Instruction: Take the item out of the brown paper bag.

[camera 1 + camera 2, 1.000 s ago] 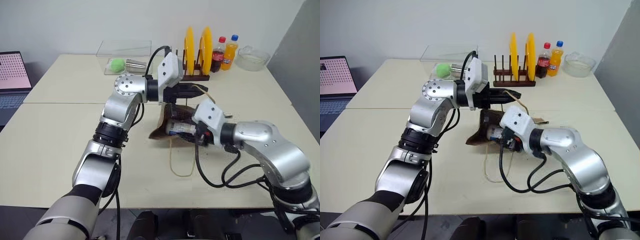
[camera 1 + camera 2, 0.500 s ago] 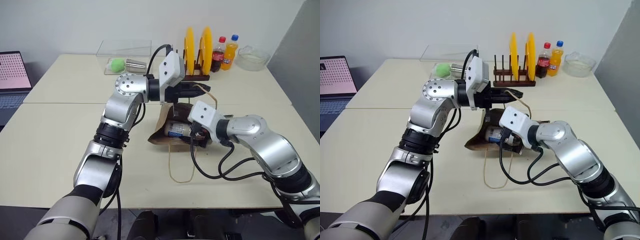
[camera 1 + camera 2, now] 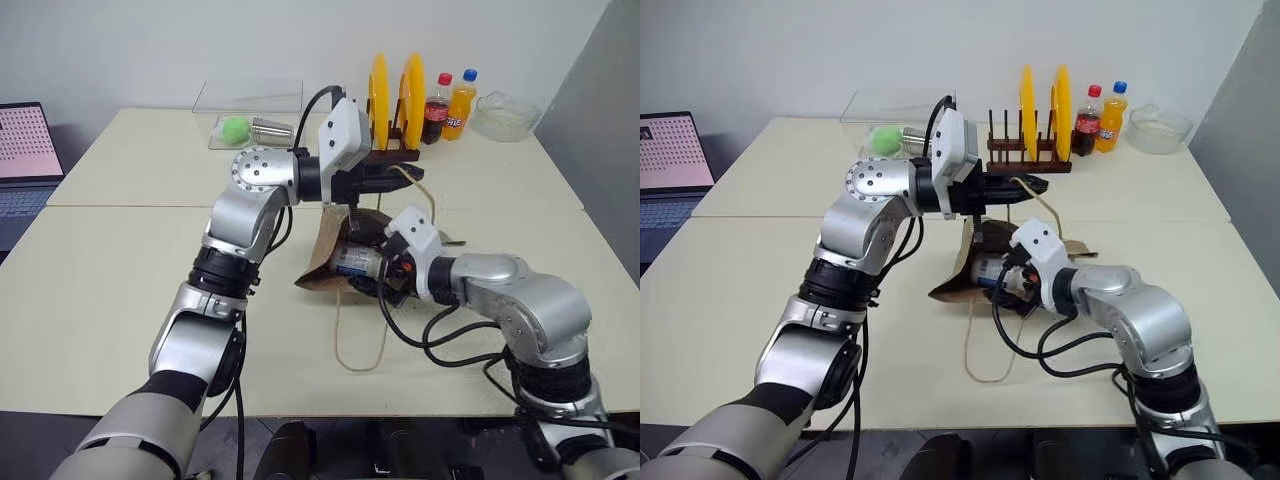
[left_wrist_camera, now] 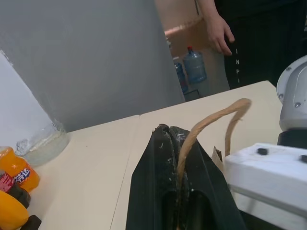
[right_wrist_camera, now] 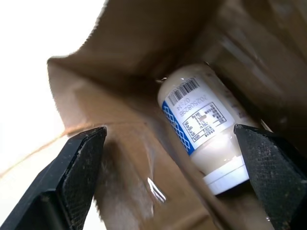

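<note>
The brown paper bag [image 3: 322, 258] lies on the table with its mouth lifted open. My left gripper [image 3: 398, 178] is shut on one tan loop handle [image 4: 211, 122] and holds it up, level, above the bag. The item, a stubby white bottle [image 5: 206, 129] with a blue-and-white label, lies on its side inside the bag [image 3: 356, 263]. My right gripper [image 5: 168, 136] is open at the bag's mouth, its two fingers wide apart on either side of the bottle and not touching it. The bag's other loop handle [image 3: 360, 335] trails on the table toward me.
A wooden rack with yellow plates [image 3: 392, 95], a cola bottle [image 3: 435, 108], an orange soda bottle [image 3: 461, 103] and a glass bowl [image 3: 505, 115] stand at the back. A clear box [image 3: 250, 100], green ball [image 3: 235, 128] and metal cup [image 3: 270, 128] sit back left; a laptop [image 3: 25, 150] far left. A person's hand [image 4: 218, 31] shows beyond the table.
My right wrist has rolled and its elbow swung in, and the gripper has sunk a little at the bag's mouth. The left gripper has kept still with the handle.
</note>
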